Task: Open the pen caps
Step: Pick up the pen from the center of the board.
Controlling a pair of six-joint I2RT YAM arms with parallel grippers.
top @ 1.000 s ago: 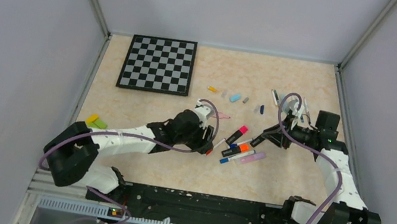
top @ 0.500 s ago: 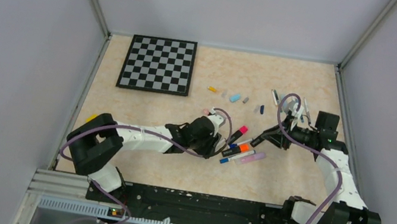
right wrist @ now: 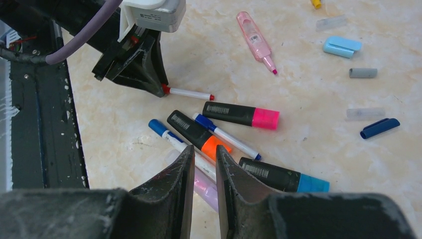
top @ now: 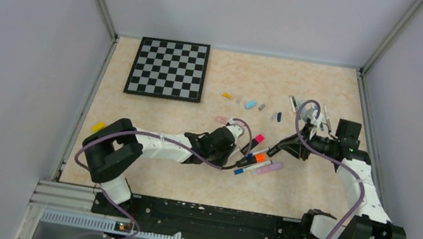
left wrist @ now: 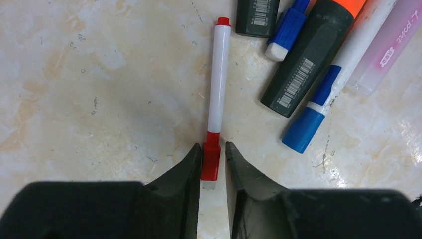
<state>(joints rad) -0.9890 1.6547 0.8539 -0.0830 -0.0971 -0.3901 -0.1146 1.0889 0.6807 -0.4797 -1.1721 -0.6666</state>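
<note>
Several loose caps (right wrist: 342, 46) already lie off. My left gripper (left wrist: 213, 154) is closing on the red cap (left wrist: 210, 167) of 1 pen (left wrist: 219, 79); my right gripper (right wrist: 205, 157) is barely parted and empty. Most markers (right wrist: 241, 114) look capped.

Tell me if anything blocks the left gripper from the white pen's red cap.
Nothing visible does. The left gripper has a finger on each side of the red cap; the nearest black marker lies off to the side. The cap is not pinched yet.
</note>
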